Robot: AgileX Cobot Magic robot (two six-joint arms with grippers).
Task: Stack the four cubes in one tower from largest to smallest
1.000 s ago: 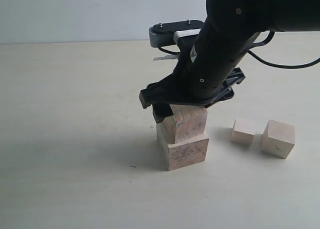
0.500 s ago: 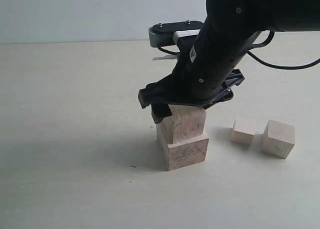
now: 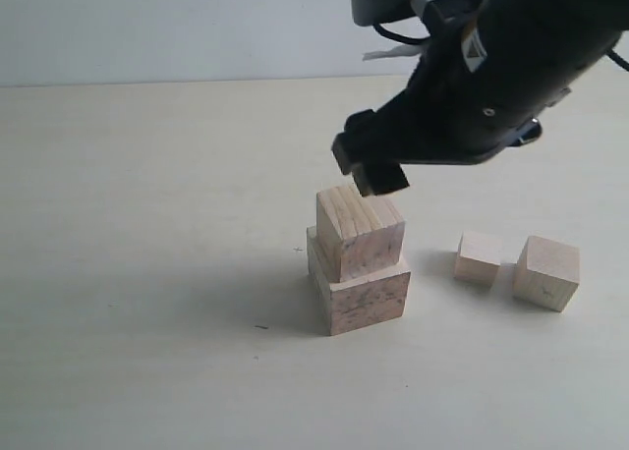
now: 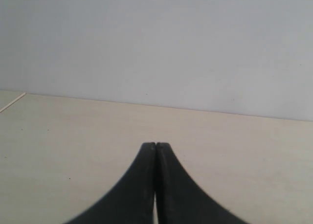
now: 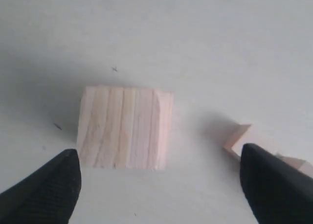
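Stacking at two tiers of four.
Hangs right gripper (image 3: 364,167) just above the tower (image 3: 339,273), jaws spread wide and gripping nothing, clear of the top face. Finds second cube (image 3: 362,236) seated flat on base cube (image 3: 366,295), a steady platform for the next tier. Finds third cube (image 3: 546,272) and smallest cube (image 3: 479,257) on the table (image 3: 147,224), right of the tower, near each other but apart, open to a side pinch. Parks left gripper (image 4: 156,150) pressed closed on nothing.

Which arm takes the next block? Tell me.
Right. The right gripper hangs open above the stack, near the smaller loose block; the left gripper is shut, no blocks in its view.
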